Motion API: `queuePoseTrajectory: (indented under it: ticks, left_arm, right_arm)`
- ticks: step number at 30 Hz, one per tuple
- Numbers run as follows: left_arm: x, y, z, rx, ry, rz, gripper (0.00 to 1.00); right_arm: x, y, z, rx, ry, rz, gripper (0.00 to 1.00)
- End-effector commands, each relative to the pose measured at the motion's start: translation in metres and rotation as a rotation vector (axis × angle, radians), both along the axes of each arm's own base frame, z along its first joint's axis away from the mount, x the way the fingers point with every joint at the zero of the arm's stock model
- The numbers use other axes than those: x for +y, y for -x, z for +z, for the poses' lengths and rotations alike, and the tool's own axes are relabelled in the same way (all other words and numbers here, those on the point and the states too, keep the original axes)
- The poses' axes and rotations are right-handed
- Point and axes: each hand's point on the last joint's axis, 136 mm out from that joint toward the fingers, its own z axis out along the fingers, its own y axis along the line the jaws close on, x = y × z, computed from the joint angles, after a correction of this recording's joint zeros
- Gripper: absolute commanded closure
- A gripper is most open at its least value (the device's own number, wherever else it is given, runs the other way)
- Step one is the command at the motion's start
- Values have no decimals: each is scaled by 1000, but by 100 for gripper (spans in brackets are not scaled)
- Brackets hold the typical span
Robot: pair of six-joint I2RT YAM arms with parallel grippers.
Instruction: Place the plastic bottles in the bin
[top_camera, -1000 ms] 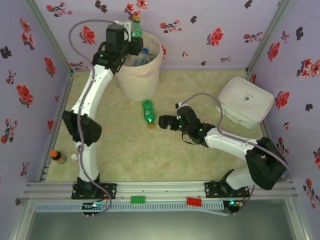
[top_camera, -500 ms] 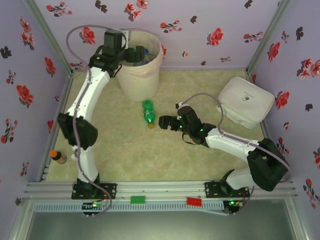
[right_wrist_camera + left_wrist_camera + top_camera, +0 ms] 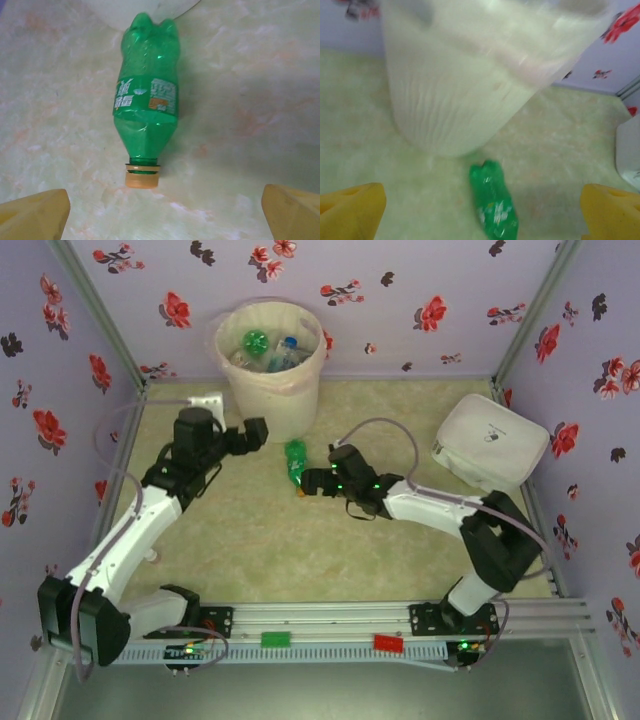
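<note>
Green bottle (image 3: 294,464) lying on table (image 3: 250,530); both grippers spread wide, holding nothing.
Bottle is at 6 o'clock of bin (image 3: 272,400), just beside its base, cap pointing 6. Right gripper (image 3: 307,481) is near the cap end; in the wrist view the bottle is at its 12, not touching. Left gripper (image 3: 255,432) is at the bottle's 10, apart. Other bottles (image 3: 270,346) lie inside the bin.

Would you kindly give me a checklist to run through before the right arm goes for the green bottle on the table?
1. Right gripper open, empty: ok.
2. Green bottle lying flat, cap toward that gripper, roughly centred ahead of it: ok.
3. Left gripper open, beside the bin, apart from the bottle: ok.
4. Bin mouth free of arms: ok.
5. Room left in bin: cannot tell.
</note>
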Motion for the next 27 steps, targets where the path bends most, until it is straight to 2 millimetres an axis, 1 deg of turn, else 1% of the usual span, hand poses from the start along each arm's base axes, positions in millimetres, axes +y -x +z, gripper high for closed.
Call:
queuePoseTrajectory:
  ticks: [1,2,3,5,8,10,12,14,16,21,23,25,27]
  left_arm:
    - [18,12,-31,43,140,107,0]
    - [21,18,-43,65,158,125,0]
    - [24,25,-60,92,177,140,0]
    - [28,38,-84,130,229,166,0]
    - [28,51,-110,163,310,181,0]
    - [28,57,-122,186,336,184,0]
    - [27,61,-130,206,336,177,0]
    - [27,64,-135,222,320,172,0]
    - [28,65,-136,224,303,167,0]
    - [29,65,-131,220,278,160,0]
    - [29,66,-125,211,300,163,0]
    - [29,66,-118,186,339,171,0]
    - [29,65,-107,155,383,172,0]
  right_arm:
    - [11,-3,-12,2,117,-40,3]
    - [16,-4,-15,6,131,-43,4]
    - [19,-6,-20,7,151,-50,5]
    - [24,-13,-26,1,191,-80,6]
    - [33,-25,-38,-10,273,-78,7]
    - [31,-36,-45,-19,341,-111,8]
    - [36,-43,-53,-27,378,-110,9]
    - [46,-51,-60,-39,379,-95,10]
    - [54,-57,-65,-44,382,-87,13]
    - [62,-73,-74,-42,375,-95,30]
    - [65,-74,-70,-46,363,-78,41]
    - [67,-72,-61,-63,345,-47,52]
    - [67,-69,-49,-90,318,-21,55]
